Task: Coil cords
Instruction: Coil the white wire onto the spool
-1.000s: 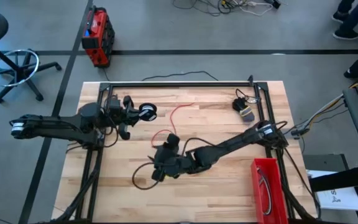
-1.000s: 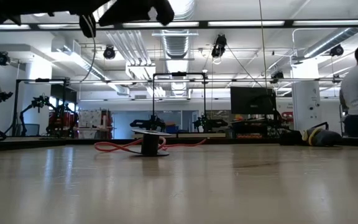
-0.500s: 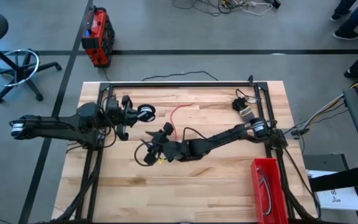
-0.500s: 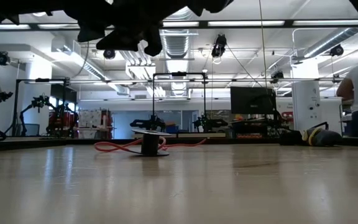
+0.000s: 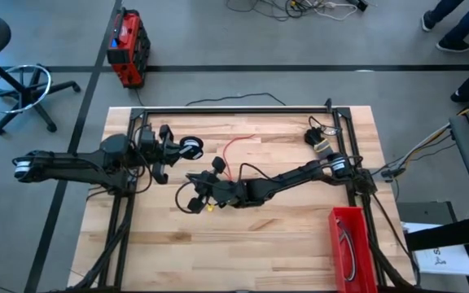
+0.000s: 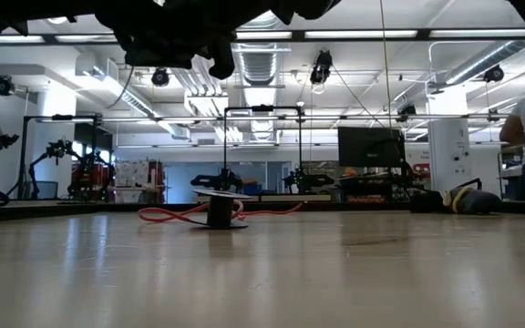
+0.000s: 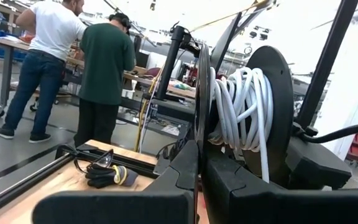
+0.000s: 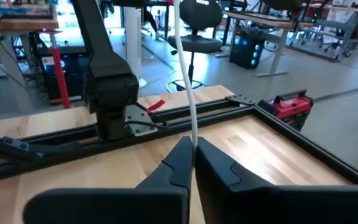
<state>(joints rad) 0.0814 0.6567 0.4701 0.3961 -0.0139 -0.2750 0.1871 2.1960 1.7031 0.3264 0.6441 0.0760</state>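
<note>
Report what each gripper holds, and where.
Left gripper: spool of white cord, gripped at one flange's rim. Right gripper: white cord, pinched along its length.

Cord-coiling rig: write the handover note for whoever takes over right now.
Left gripper: shut on the black spool wound with white cord, held up at the table's left rear.
Right gripper: shut on the thin white cord strand, mid-table.
Red cord lies loose near the table's back.
Done: white cord mostly spooled.
Left: finish white, then coil red.
</note>
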